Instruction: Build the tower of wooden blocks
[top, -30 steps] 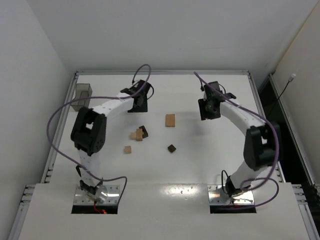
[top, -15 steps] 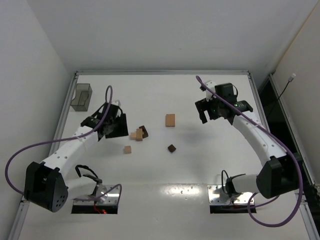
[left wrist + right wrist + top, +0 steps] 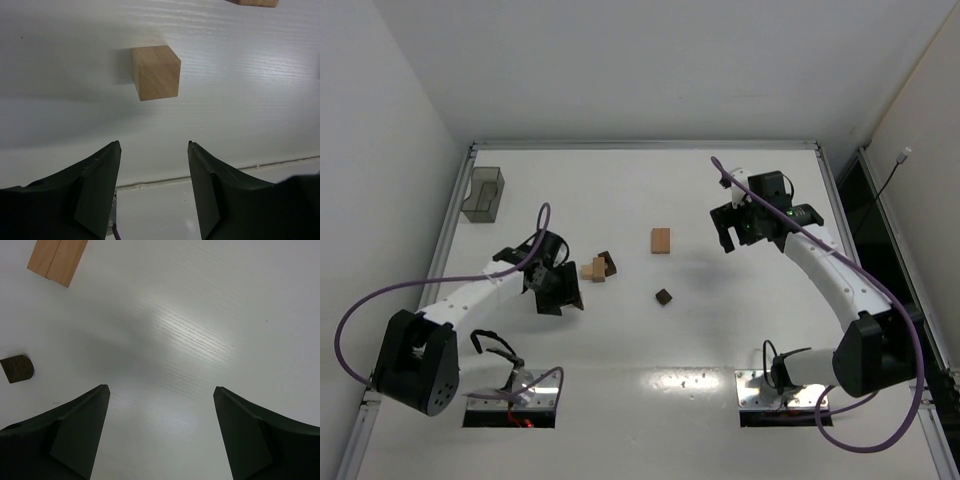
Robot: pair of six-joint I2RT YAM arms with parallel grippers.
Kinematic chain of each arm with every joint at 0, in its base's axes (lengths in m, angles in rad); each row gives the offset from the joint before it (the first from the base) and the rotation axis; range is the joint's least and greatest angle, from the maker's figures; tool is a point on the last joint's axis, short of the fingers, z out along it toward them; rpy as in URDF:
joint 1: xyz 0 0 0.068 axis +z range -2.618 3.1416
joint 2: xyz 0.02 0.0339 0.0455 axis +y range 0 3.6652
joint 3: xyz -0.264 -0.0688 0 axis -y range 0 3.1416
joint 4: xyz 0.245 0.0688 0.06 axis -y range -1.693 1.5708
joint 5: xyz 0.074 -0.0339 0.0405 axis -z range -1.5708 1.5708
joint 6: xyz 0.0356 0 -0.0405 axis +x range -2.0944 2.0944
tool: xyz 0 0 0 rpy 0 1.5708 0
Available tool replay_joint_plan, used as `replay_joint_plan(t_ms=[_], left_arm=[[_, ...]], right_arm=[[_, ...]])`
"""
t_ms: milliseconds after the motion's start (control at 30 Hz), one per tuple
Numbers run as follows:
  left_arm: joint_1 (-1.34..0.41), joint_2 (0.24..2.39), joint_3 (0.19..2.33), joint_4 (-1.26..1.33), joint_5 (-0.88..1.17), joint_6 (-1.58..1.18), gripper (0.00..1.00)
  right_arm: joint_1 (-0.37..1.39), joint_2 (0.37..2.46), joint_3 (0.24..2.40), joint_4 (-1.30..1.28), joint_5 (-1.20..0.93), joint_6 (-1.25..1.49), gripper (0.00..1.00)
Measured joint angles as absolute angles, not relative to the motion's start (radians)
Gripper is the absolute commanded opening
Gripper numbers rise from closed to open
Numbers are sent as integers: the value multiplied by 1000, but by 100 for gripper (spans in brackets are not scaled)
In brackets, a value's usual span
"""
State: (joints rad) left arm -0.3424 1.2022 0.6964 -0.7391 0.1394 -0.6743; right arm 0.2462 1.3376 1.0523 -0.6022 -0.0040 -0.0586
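No tower stands; the wood blocks lie apart on the white table. A small heap of tan and dark brown blocks (image 3: 599,267) lies left of centre. A tan bar (image 3: 661,240) and a dark brown block (image 3: 664,296) lie near the middle. My left gripper (image 3: 565,295) is open and low over a small tan cube (image 3: 156,72), which sits just ahead of its fingertips (image 3: 154,145); the top view hides the cube. My right gripper (image 3: 732,238) is open and empty over bare table (image 3: 160,387), with the tan bar (image 3: 56,257) and the dark block (image 3: 17,368) to its left.
A translucent grey bin (image 3: 483,193) stands at the far left edge. The table has a raised rim (image 3: 640,145) at the back and along both sides. A second tan block (image 3: 252,2) shows at the top edge of the left wrist view.
My left arm has swung from the back of the table toward the near left and come down over the small tan cube. My right gripper shifted slightly right and turned.
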Motion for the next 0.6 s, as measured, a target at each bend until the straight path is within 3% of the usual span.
replay_joint_plan(t_ms=[600], left_arm=[[-355,1411,843,-672,56,-654,51]], right_arm=[[244,1338,1040,-602,-12,-41,82]])
